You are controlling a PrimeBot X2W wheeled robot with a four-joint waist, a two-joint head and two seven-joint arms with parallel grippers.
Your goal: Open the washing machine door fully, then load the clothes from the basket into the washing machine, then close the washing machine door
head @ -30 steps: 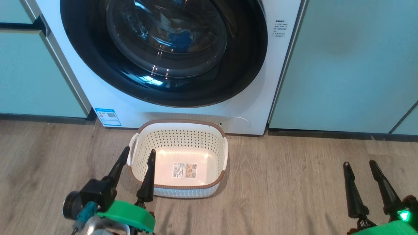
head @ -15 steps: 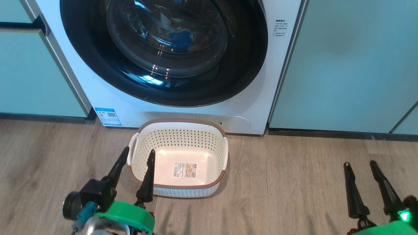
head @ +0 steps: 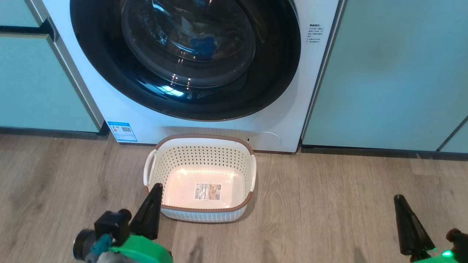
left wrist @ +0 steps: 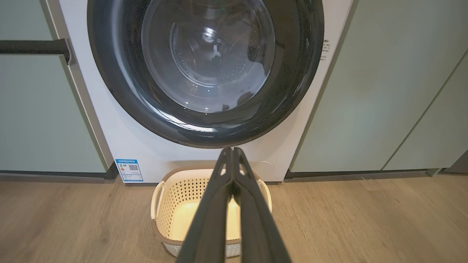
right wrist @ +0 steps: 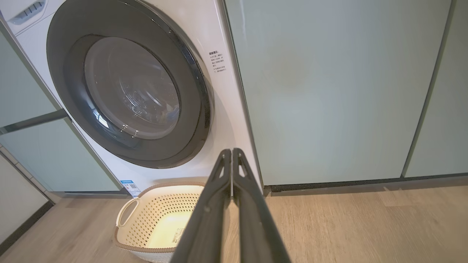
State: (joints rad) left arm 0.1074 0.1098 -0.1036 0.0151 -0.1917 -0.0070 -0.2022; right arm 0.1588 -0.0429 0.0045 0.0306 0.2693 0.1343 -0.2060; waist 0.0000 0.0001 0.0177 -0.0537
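Basket (head: 204,157) has the left gripper (head: 156,188) low in front of its near-left corner in head view, fingers pressed together into one dark wedge, nothing between them. Left wrist view confirms it: left gripper (left wrist: 231,150) tips meet and point over the basket (left wrist: 159,204) toward the machine. Right gripper (head: 400,201) is well off to the right over bare wood floor (head: 329,204), also clamped shut on nothing; same in its own wrist view, right gripper (right wrist: 231,150) tips touching. Basket sits upright on the floor just in front of the washing machine (head: 120,106), centred under the door, bare bottom with its label (head: 207,191) showing, white handles on both sides. Behind its back rim: round flap (head: 263,138) low right on the machine front, blue sticker (head: 122,131) low left. Washing machine door (head: 278,73) lies flush against the front, closed. Through the glass window (head: 172,58) a blue piece (head: 204,44) shows inside the drum; pale garments can't be told apart from reflections. Pale green cabinet panels (head: 384,73) flank the machine on both sides.
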